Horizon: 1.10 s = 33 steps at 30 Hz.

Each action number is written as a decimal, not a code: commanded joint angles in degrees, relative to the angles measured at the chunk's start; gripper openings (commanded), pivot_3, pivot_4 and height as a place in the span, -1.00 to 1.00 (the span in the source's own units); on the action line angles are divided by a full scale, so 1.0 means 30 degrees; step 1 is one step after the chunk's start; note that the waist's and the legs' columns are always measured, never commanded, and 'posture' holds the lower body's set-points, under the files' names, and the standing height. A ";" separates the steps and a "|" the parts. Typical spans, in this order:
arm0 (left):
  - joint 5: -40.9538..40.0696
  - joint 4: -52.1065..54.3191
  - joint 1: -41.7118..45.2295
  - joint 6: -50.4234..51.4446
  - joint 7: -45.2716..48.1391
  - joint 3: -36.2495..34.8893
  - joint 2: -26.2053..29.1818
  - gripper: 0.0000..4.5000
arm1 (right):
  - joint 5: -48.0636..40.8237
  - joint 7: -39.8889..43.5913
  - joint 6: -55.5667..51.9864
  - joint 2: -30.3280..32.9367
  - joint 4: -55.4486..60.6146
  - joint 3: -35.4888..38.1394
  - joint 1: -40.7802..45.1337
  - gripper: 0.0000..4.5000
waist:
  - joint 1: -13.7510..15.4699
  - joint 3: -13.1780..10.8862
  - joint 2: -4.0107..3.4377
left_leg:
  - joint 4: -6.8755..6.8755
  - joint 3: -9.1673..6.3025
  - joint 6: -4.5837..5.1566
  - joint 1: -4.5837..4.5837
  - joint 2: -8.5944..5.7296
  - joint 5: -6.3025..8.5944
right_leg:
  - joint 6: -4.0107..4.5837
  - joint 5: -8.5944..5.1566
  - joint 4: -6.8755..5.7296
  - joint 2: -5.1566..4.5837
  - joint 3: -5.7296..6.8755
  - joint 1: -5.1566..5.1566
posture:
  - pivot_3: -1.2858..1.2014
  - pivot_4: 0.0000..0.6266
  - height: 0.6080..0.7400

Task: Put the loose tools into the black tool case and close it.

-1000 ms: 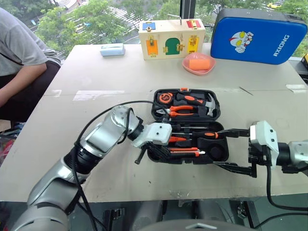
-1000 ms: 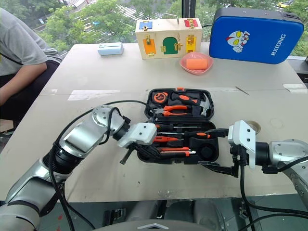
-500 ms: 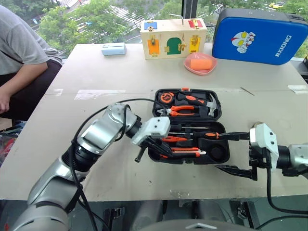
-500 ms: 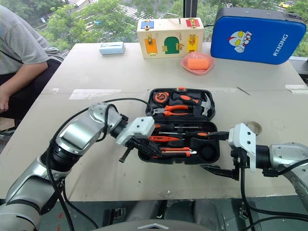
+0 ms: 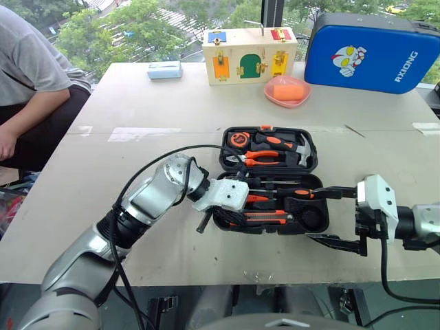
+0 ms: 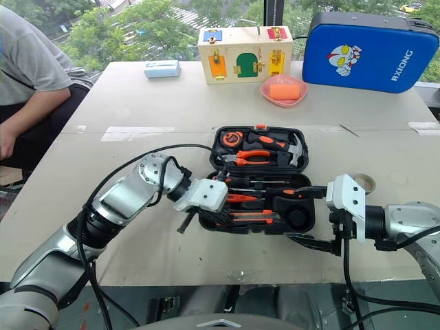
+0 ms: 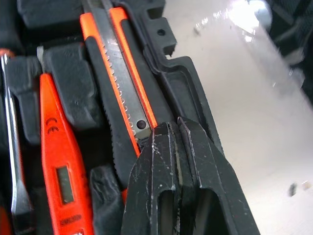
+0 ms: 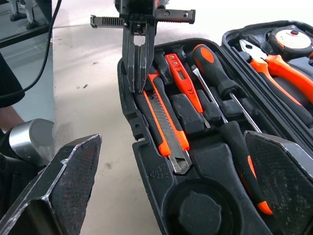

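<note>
The left end effector [image 8: 137,73] has its two black fingers pressed together, holding nothing, with the tips down on the butt end of the orange-and-black utility knife [image 8: 166,122], at the left end of the black tool case [image 5: 271,180]. In the left wrist view the closed fingers [image 7: 171,176] sit right at the knife's end, where the blade strip [image 7: 122,93] runs along its recess by the case's near wall. Just beside the knife lies the slim orange tester pen [image 7: 58,166], seated in its own recess, and beyond that a thin metal screwdriver shaft [image 7: 12,147].

The right end effector [image 5: 335,214] hangs at the right end of the case with its fingers spread wide, holding nothing; one finger reaches over the case's right end and the other lies off its near right corner.

The case lies open in the middle of the surface [image 5: 137,96]. Its near half holds the knife, the pen and the orange-and-black-handled screwdrivers [image 8: 220,83], with a round black recess [image 8: 200,210] at its right end. The far half holds pliers [image 5: 265,157], a hammer [image 5: 285,143] and a tape measure [image 5: 238,139].

Farther back stand a wooden latch box [image 5: 249,47], a pink dish [image 5: 285,91], a blue cartoon-print case [image 5: 371,49] and a small pale-blue box [image 5: 164,69]. A person [image 5: 31,89] sits at the surface's left edge.
</note>
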State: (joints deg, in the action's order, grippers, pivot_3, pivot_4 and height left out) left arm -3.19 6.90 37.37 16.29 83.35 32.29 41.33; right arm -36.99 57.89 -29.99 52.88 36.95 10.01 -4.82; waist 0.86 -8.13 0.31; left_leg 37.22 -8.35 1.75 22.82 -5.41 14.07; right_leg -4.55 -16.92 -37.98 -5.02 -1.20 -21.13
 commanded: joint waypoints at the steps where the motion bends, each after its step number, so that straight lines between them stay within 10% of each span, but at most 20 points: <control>1: 0.1950 -0.1518 -0.0578 -0.0562 -0.0756 0.0887 0.0098 -0.98 | -0.0232 -0.0059 0.0085 -0.0032 0.0426 0.0269 0.0131 1.00 | 0.0015 0.0004 -0.0002 | 0.0001 -0.0002 0.0008 -0.0012 0.0000 0.0004 | 0.0000 0.0000 -0.0001 -0.0001 0.0004 0.0004 | 0.03 -0.52 0.93; 11: -0.4336 0.0303 -0.0622 0.3925 -0.0632 -0.5051 -0.0117 -0.98 | -0.0421 -0.0319 -0.0039 0.0115 0.0403 0.2343 -0.1075 1.00 | -0.0014 -0.0036 0.0025 | 0.0009 -0.0035 0.0015 0.0003 -0.0004 0.0008 | -0.0002 0.0001 -0.0019 0.0029 0.0044 0.0003 | 0.03 -0.52 0.93; 21: -1.1693 0.2573 -0.1163 0.9092 -0.0487 -1.0744 0.1753 1.00 | -0.1196 0.0455 -0.0781 -0.2639 -0.0166 1.3085 -0.9546 1.00 | 0.0112 -0.0062 0.0027 | -0.0026 -0.0049 -0.0070 0.0051 0.0001 -0.0036 | -0.0007 -0.0010 0.0031 -0.0004 0.0035 -0.0021 | 0.03 -0.52 0.93; 26: -1.1726 0.3046 -0.1027 0.8704 -0.0715 -1.0291 0.1888 1.00 | -0.1040 0.0942 -0.0474 -0.3514 -0.1597 1.6000 -1.1835 1.00 | -0.0084 -0.0082 0.0011 | -0.0034 0.0025 0.0028 -0.0002 0.0005 0.0023 | -0.0003 -0.0007 0.0015 -0.0030 -0.0068 -0.0019 | 0.03 -0.52 0.93; 33: -1.1333 0.3783 -0.0824 0.7895 -0.1251 -0.9710 0.1778 1.00 | 0.0761 -0.0032 -0.0069 -0.1103 -0.3788 1.1477 -0.7789 1.00 | -0.0153 -0.0110 0.0030 | -0.0044 0.0045 0.0018 -0.0008 0.0018 0.0018 | -0.0002 -0.0008 0.0016 -0.0019 -0.0084 -0.0029 | 0.03 -0.52 0.93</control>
State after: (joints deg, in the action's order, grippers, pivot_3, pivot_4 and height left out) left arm -37.31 15.76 34.11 41.39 80.18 3.34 46.52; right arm -36.70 59.08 -31.35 48.15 27.23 47.88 -30.92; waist 0.40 -8.46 0.40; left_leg 37.08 -8.22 1.79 22.82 -5.35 14.12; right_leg -4.55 -16.94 -37.94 -5.08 -1.44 -21.22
